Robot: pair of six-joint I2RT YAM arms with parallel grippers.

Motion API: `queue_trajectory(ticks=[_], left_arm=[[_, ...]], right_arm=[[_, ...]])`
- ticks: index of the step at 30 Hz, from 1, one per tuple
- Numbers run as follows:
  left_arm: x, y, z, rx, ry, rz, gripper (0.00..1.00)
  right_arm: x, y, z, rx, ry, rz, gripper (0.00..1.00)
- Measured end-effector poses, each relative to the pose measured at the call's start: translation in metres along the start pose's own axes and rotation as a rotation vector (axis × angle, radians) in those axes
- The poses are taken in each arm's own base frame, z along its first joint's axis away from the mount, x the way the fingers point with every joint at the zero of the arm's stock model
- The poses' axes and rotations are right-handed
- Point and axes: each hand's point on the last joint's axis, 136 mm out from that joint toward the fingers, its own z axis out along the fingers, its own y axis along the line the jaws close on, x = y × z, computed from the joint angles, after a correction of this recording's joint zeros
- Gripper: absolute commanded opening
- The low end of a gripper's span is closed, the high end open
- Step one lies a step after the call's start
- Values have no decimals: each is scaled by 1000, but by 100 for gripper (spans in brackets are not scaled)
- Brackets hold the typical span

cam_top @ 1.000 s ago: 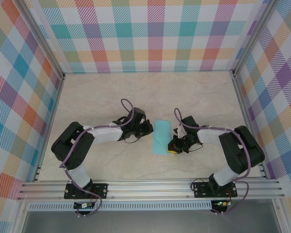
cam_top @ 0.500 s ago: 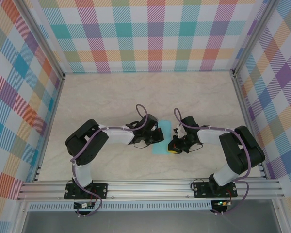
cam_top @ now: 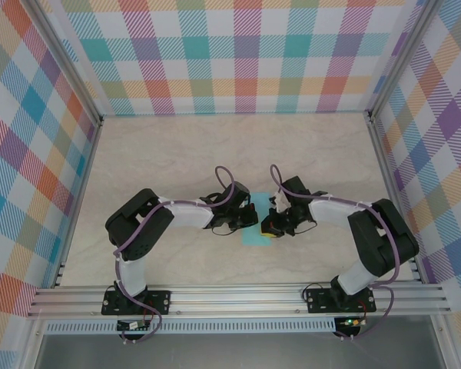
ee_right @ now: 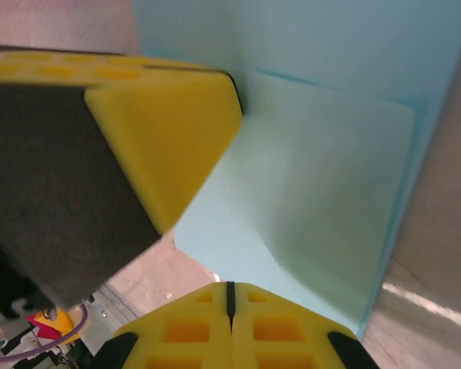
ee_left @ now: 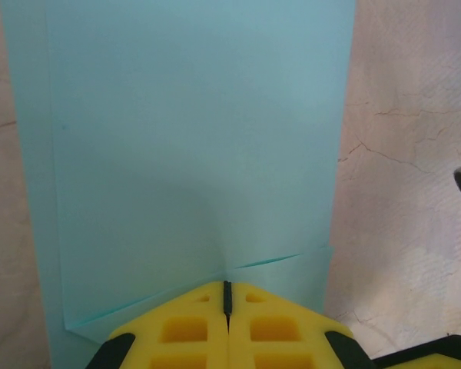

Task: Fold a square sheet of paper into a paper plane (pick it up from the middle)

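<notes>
Lying mid-table in the top external view: the sheet of paper (cam_top: pixel 262 201), light turquoise, folded to a narrow strip on the marbled table (cam_top: pixel 177 154). I log the left gripper (cam_top: pixel 251 218) over its left edge and the right gripper (cam_top: pixel 269 228) at its right edge, both low and close together. Plaid walls (cam_top: pixel 246 54) surround the table.

Left wrist view: the sheet of paper (ee_left: pixel 200 138) lies flat with two layers slightly offset along the left side. A short slanted crease runs at the near end. The left gripper (ee_left: pixel 227 296) has its yellow fingers pressed together, tips at that crease. I cannot tell if paper is caught between them.

Right wrist view: the sheet of paper (ee_right: pixel 330 169) has a flap standing up off the lower layer. The right gripper (ee_right: pixel 230 296) has its fingers together at the near edge. I cannot tell if they pinch the flap. The left gripper (ee_right: pixel 232 88), also closed, touches the fold line.
</notes>
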Motion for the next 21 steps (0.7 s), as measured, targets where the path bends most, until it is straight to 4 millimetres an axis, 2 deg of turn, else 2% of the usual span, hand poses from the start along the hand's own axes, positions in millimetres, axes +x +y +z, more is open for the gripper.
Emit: queue_trajectory(ticks=[4,9,16,21], left_arm=[[0,0,0,-1,0,0,1],[1,1,0,-4,2,-1,0],[1,1,0,-10,-3,1,0],[1,1,0,-10,-4,2,0]], right_arm=[[2,-15,9,41,20,33,4],[9,-19,10,21,1,20,7],[32,-28,4,17,-5,38,9],[47,-37,-7,25,-11,77,19]])
